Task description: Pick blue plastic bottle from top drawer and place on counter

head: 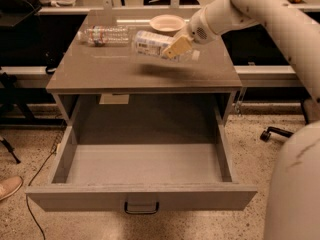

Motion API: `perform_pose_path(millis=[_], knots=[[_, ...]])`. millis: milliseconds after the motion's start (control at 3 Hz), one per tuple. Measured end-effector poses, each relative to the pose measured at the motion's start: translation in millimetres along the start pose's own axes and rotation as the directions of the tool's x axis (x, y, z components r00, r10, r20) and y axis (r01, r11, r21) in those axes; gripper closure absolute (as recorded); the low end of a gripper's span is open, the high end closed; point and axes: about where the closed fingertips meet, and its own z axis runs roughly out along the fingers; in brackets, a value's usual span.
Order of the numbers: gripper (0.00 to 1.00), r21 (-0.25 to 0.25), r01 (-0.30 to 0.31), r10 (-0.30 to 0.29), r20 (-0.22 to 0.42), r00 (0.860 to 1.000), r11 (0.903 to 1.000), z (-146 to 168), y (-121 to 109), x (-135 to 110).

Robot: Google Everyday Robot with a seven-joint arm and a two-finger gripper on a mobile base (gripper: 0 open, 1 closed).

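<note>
**Bottle held over the tabletop, ready to be set down**

Camera view. The end effector (176, 48) is seen above the back right part of the tabletop (125, 79), at the end of the white arm (235, 9) that comes in from the right. It is closed around the bottle (149, 43), and one tan finger is seen lying across the bottle's right part. The bottle is held on its side. Its long axis runs left to right, with the left end a little higher. Most of the bottle sticks out to the left of the end effector.

A dark shadow (162, 69) is seen on the tabletop under the bottle, so the bottle is judged to be in the air and not yet set down. The bare tabletop lies straight below it, and that is the way the next move has to go: down.

The drawer (140, 196) is pulled out at the front, and nothing is seen inside it. A clear bottle (106, 35) lies on the tabletop just to the left of the held bottle, and the two look close. A plate (167, 22) sits behind, near the back edge. Care is needed so that the clear bottle is not bumped on the way down.
</note>
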Motion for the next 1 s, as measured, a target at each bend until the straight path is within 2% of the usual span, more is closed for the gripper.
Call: perform_pose_path(millis=[333,1000], knots=[[0.83,-0.007,0.01,-0.01,-0.003,1.0,0.9999,23,-2,2],[0.36,-0.031,0.042,-0.042,-0.015,0.999,0.9986,52,1,2]])
